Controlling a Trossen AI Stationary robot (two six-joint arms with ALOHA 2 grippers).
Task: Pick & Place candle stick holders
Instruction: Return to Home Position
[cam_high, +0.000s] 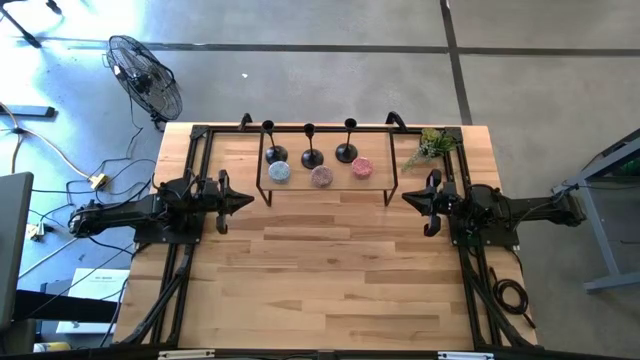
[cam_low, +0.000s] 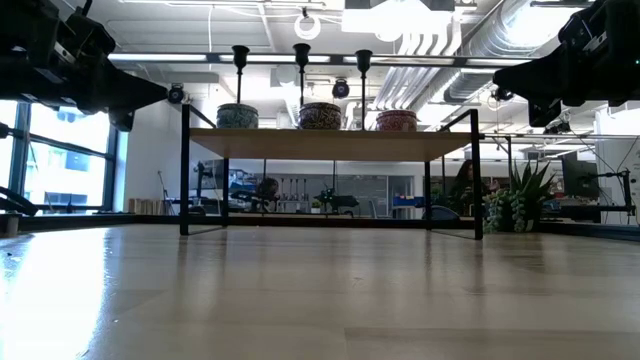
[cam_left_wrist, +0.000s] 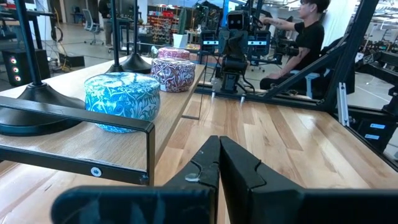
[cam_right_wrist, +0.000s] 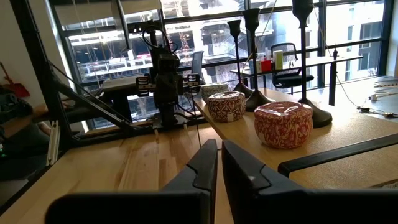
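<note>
In my low view the round bases of the three black candle stick holders (cam_low: 301, 50) are hidden behind the tins. I can only see their thin stems and tiny cups there. From above I see them whole. They stand upright in a row along the back of the wooden shelf with a black metal frame (cam_high: 340, 185), at the far side of the worktop (cam_high: 320, 270). In front of them on the same shelf sit a blue patterned round candle tin (cam_high: 279, 172), a pink patterned round candle tin (cam_high: 322, 177) and a red patterned round candle tin (cam_high: 361, 167). In my left wrist view the stems are cut off by the picture's edge.

My left hand (cam_high: 248, 200) hangs just off the shelf's left end, not touching it. Its two fingers are pressed together and hold nothing. My right hand (cam_high: 406, 198) hangs just off the shelf's right end, also apart from it. Its fingers have only a thin line between them, and they hold nothing. In the low view both arms are cut off at the top corners.

Between the two hands and toward me, the worktop is wide open wood. A small green plant (cam_high: 432, 145) sits at the back right corner, near the shelf's right end. A person in a dark top (cam_left_wrist: 305, 37) sits beyond the right arm.
</note>
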